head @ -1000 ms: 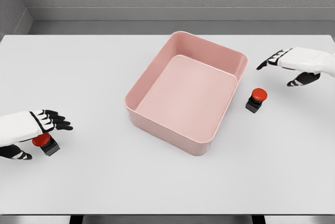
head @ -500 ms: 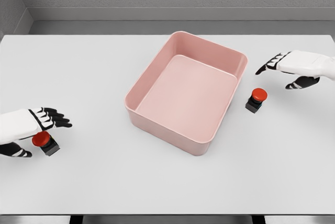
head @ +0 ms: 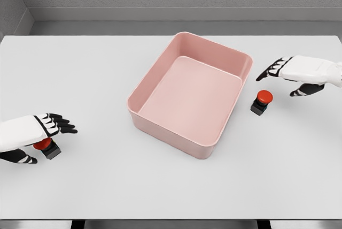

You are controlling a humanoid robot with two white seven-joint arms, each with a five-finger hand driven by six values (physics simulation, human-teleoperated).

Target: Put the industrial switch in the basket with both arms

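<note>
Both hands lower since earlier. Left hand (head: 24,132): fingers spread, covering left switch (head: 47,147) near worktop (head: 96,68) left edge. Right hand (head: 299,71): fingers apart above right switch (head: 261,101) beside basket (head: 176,132). Switches: likely rigid, light; grip square base.

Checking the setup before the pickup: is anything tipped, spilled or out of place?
Nothing stands out. The pink basket sits flat and empty, turned at an angle on the table. One red switch stands upright right of it; the other is partly under the left hand.
</note>
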